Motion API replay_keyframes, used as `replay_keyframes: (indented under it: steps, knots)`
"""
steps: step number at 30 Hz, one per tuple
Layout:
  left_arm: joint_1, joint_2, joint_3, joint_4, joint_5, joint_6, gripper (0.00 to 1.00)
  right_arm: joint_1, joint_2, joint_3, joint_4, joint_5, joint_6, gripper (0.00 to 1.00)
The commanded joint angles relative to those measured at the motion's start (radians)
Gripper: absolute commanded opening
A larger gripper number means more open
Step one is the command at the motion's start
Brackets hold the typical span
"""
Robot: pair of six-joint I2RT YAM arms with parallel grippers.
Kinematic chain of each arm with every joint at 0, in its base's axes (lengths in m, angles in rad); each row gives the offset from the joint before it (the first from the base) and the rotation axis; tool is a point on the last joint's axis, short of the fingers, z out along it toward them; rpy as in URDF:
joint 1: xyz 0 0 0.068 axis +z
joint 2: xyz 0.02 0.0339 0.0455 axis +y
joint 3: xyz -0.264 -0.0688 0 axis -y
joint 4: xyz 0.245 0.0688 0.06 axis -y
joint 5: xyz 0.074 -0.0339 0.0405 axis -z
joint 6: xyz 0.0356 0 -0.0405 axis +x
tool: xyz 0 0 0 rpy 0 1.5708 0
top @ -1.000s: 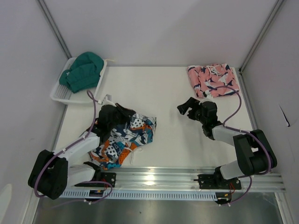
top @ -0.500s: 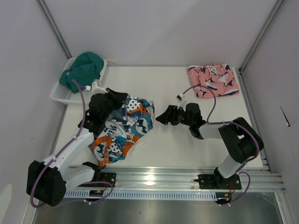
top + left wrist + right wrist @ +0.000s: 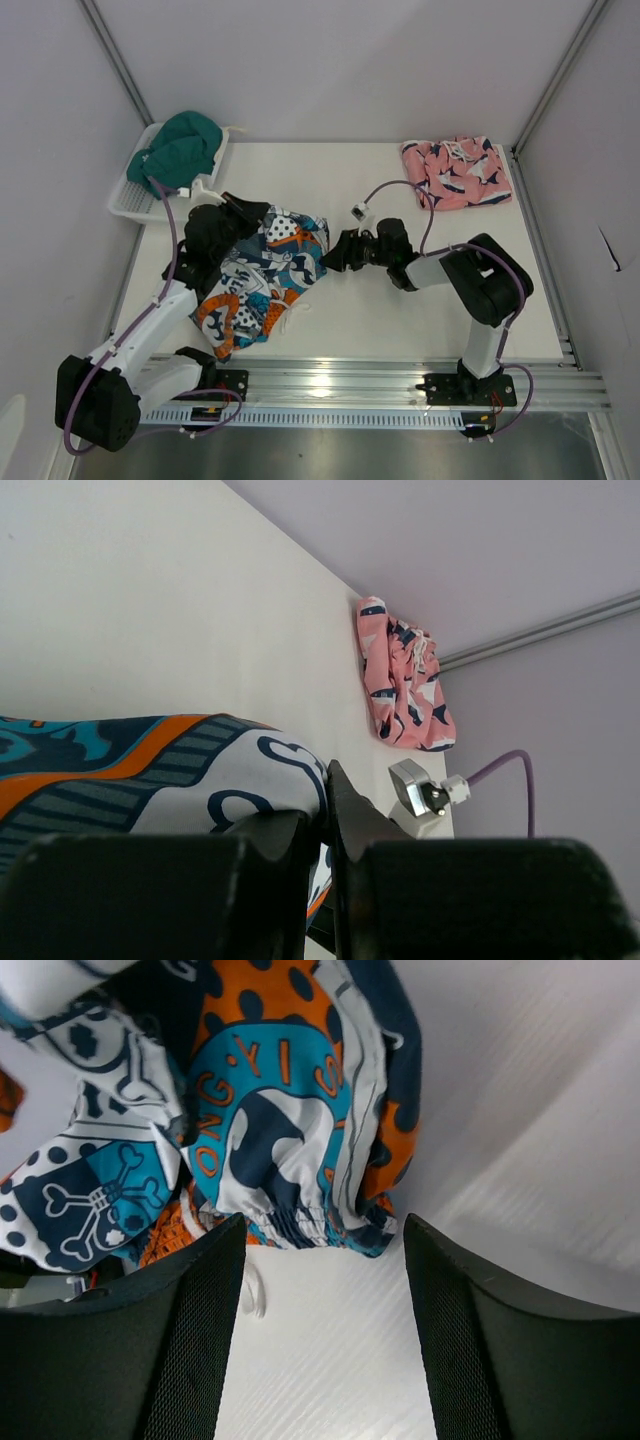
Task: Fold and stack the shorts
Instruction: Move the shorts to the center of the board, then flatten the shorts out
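The teal, orange and navy patchwork shorts (image 3: 262, 278) lie crumpled left of the table's centre. My left gripper (image 3: 252, 212) is shut on their upper edge, and the left wrist view shows the fabric (image 3: 150, 770) pinched between the jaws (image 3: 322, 815). My right gripper (image 3: 332, 257) is open, low over the table, right at the shorts' right edge. In the right wrist view the elastic waistband (image 3: 300, 1222) sits just beyond the open fingers (image 3: 318, 1300). The pink shark-print shorts (image 3: 456, 172) lie folded at the far right corner and also show in the left wrist view (image 3: 402, 678).
A white basket (image 3: 131, 200) holding a teal-green garment (image 3: 180, 148) stands at the far left. A white drawstring end (image 3: 254, 1293) lies on the table by the right gripper's left finger. Grey walls close in the table on three sides.
My right gripper has moved left across the table to the patchwork shorts' edge. My left gripper has pulled the shorts' top edge up and away from the near edge.
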Motion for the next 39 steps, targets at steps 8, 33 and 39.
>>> replay_keyframes:
  steps: [8,33,39]
  knots:
    - [0.022,-0.054,0.017,0.013,0.024,0.000,0.11,0.062,0.078,0.121,-0.107,0.081,-0.086,0.63]
    - [0.177,0.153,0.003,0.100,0.290,-0.069,0.20,0.128,-0.443,-0.046,-0.539,0.513,-0.101,0.00]
    - [0.177,0.392,0.138,0.009,0.424,0.023,0.83,0.152,-0.719,-0.176,-0.794,0.558,-0.043,0.00]
